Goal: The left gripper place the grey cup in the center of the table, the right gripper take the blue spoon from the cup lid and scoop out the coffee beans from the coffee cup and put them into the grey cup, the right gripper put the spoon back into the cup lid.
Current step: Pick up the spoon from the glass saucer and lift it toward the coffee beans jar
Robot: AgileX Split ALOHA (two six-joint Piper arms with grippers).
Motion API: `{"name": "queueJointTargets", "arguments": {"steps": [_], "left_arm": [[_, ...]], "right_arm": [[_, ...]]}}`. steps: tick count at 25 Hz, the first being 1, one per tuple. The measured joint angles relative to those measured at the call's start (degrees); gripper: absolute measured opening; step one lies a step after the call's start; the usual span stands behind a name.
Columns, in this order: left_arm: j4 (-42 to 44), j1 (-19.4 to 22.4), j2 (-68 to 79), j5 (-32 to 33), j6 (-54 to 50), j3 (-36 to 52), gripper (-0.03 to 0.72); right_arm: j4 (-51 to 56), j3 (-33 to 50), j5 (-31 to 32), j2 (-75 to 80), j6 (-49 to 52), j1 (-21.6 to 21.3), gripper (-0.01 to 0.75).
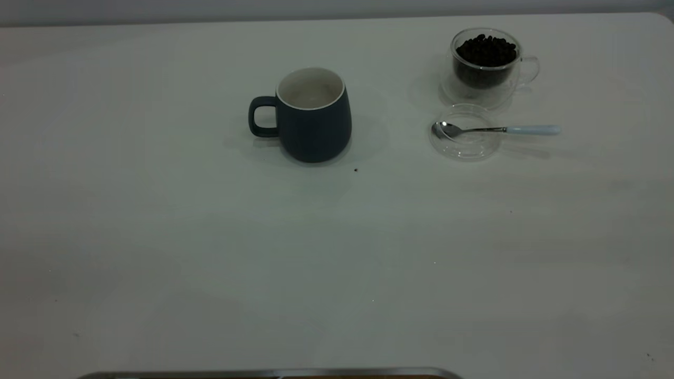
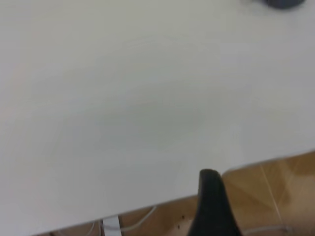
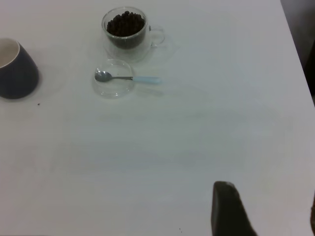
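The dark grey cup (image 1: 314, 118) stands upright near the table's middle, handle to the left, white inside; no beans show in it. The glass coffee cup (image 1: 485, 66) full of coffee beans stands at the back right. Just in front of it lies the clear cup lid (image 1: 463, 150) with the blue-handled spoon (image 1: 495, 129) across it. The right wrist view shows the cup (image 3: 15, 73), coffee cup (image 3: 125, 29), lid (image 3: 114, 91) and spoon (image 3: 128, 77). My right gripper (image 3: 269, 211) is open and empty, far from them. My left gripper (image 2: 263, 206) is open over the table edge.
One loose bean (image 1: 356, 170) lies on the white table (image 1: 210, 252) in front of the grey cup. Neither arm shows in the exterior view. The left wrist view shows the table edge with wooden floor (image 2: 275, 187) and cables beyond. A dark edge (image 1: 274, 373) runs along the front.
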Motion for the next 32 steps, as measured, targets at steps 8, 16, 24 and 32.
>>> {"name": "queueJointTargets", "arguments": {"steps": [8,16,24,32], "left_arm": [[0.0,9.6,-1.5,0.0,0.0,0.0,0.590],[0.0,14.4,-3.9,0.2,0.0,0.0,0.590],[0.0,14.4,-3.9,0.2,0.0,0.0,0.590],[0.0,14.4,-3.9,0.2,0.0,0.0,0.590]], "right_arm": [[0.0,0.0,0.0,0.0,0.0,0.0,0.436],[0.0,0.0,0.0,0.0,0.0,0.0,0.436],[0.0,0.0,0.0,0.0,0.0,0.0,0.436],[2.1,0.1,-0.5,0.1,-0.7,0.0,0.436]]}}
